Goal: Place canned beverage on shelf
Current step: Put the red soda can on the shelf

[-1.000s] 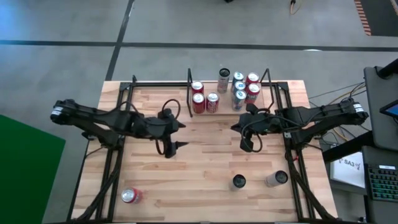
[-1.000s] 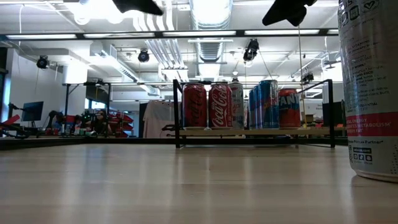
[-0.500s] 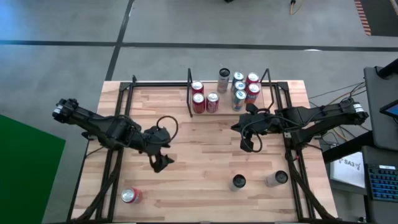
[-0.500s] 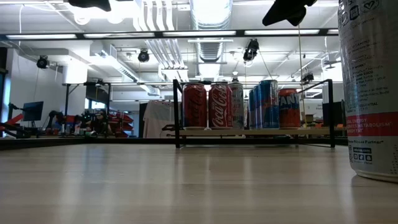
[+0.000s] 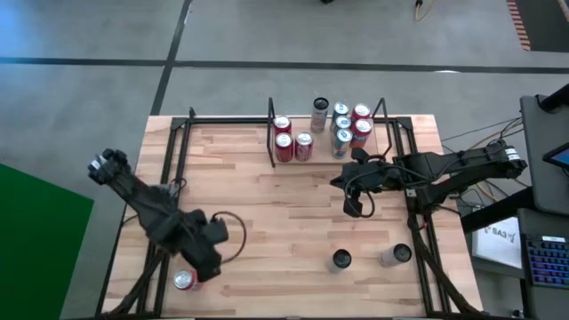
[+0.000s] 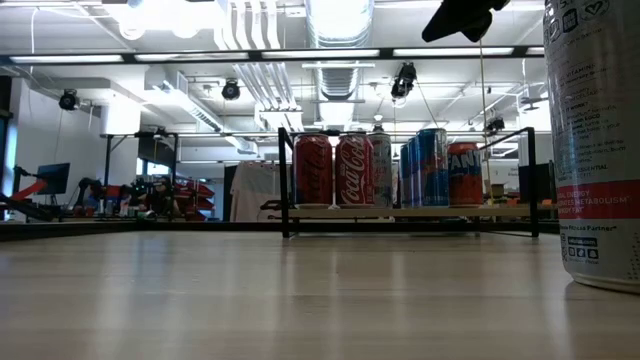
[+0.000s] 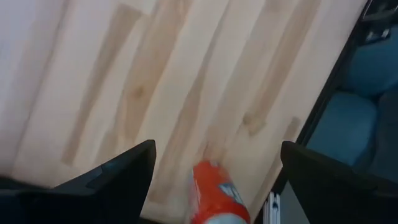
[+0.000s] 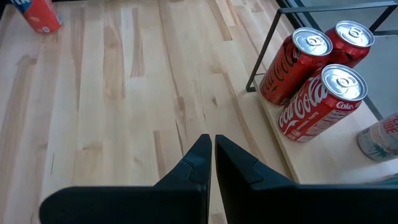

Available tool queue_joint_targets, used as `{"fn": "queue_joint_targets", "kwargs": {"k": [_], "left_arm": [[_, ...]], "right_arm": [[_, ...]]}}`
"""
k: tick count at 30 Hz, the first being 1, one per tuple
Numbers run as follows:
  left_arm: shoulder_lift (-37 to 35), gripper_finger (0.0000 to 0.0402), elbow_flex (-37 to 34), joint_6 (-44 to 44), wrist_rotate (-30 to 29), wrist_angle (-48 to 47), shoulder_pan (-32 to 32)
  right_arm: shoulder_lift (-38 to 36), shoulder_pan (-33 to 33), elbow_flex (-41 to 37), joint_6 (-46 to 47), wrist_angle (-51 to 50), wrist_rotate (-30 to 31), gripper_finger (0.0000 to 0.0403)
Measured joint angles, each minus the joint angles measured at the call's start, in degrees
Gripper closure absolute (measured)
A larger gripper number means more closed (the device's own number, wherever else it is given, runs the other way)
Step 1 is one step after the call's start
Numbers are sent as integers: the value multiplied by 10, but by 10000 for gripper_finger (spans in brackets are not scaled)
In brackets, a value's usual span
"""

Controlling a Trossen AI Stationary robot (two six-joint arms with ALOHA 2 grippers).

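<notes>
High view: left claw over the stray can

From overhead, my left gripper [image 5: 197, 267] hangs wide open above the red aluminium can [image 5: 185, 281] at the table's near-left corner. I judge it light, smooth and dentable, best held mid-body. My right gripper [image 5: 353, 209] waits pinched shut near the black-framed wooden shelf [image 5: 320, 153]. Only the left wrist view shows the can between my fingers [image 7: 118, 180].
</notes>
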Motion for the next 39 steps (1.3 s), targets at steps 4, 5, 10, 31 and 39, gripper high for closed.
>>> {"fn": "queue_joint_targets", "kwargs": {"k": [4, 5, 10, 31, 39], "left_arm": [[16, 70, -8, -62, 15, -8, -41], [19, 70, -10, -79, 16, -16, -52], [26, 70, -19, -168, 20, -46, -106], [105, 70, -20, -221, -12, -66, -244], [105, 70, -20, -221, -19, -65, -248]], "right_arm": [[0, 0, 0, -3, -3, 0, 390], [0, 0, -1, -4, -3, 0, 390], [0, 0, -4, -12, -3, 0, 390], [0, 0, -13, 10, -2, -1, 390], [0, 0, -13, 10, -2, -1, 390]]}}
